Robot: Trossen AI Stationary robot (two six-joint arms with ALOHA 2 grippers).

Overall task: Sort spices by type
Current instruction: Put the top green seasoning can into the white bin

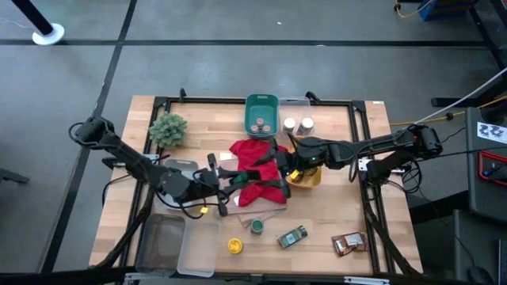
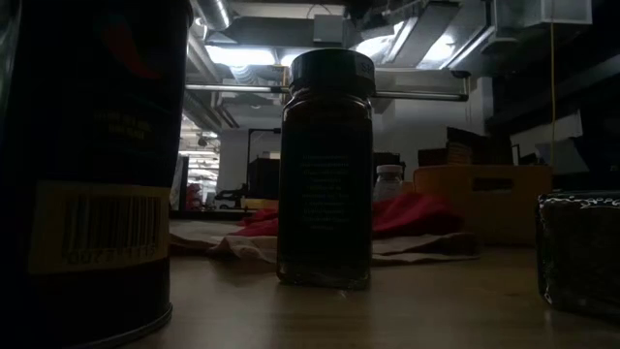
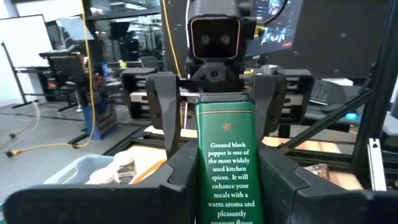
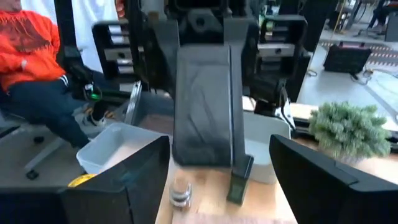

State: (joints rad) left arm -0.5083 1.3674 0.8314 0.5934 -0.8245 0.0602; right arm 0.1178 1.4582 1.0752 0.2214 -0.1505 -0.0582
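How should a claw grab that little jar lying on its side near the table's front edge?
Grip the jar across its middle, coming straight down, one finger on each long side. It lies flat and slanted, with bare wood on both sides. The left claw and right claw meet over the red cloth.

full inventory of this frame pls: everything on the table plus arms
pepper pack: 1, green, held above the table's middle
green bin: 1, far edge, tan-lidded jars inside
white-lidded jars: 2, right of green bin
red cloth: 1, centre
plant: 1, green, far left
yellow-lidded jar: 1, near edge
green-lidded jar: 1, near edge
jar on its side: 1, near edge
brown packets: near right
clear tubs: 2, near left
person: 1, orange top, seated beyond the table
left gripper: jaws shut on pepper pack
right gripper: jaws open, facing it
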